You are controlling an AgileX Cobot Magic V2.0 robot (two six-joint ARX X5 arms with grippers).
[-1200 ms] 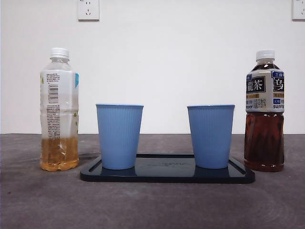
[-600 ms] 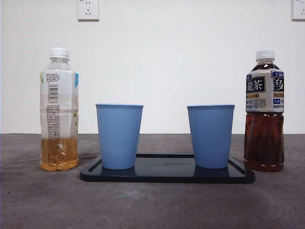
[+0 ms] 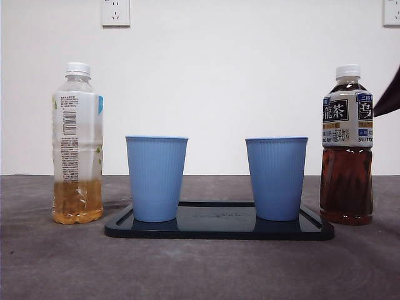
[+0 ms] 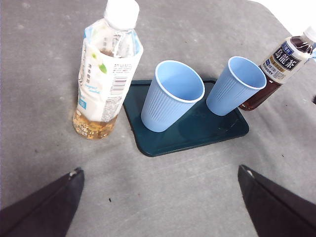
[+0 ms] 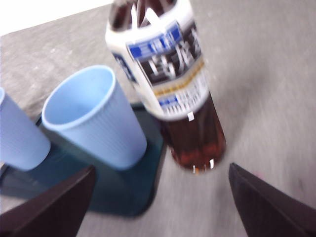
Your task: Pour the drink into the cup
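Reaching for the tea bottle (image 5: 168, 94) | right gripper (image 5: 158, 197) wide open, close by | bottle stands beside the tray's (image 3: 219, 230) end, capped | heavy, smooth, slippery; grab the label middle | left gripper (image 4: 158, 197) open, waiting

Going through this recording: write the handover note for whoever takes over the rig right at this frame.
Right gripper: open, empty, close to the dark tea bottle, jaws not yet either side of it and not touching.
Left gripper: open, empty, held back above the table, facing the scene.
Things: two blue cups, one nearer the pale bottle and one nearer the tea, stand upright and look empty on the dark tray. The pale tea bottle, about a quarter full, and the dark tea bottle stand capped off either end of the tray.
Done: nothing poured.
Left: grasp a bottle, uncap, pour.
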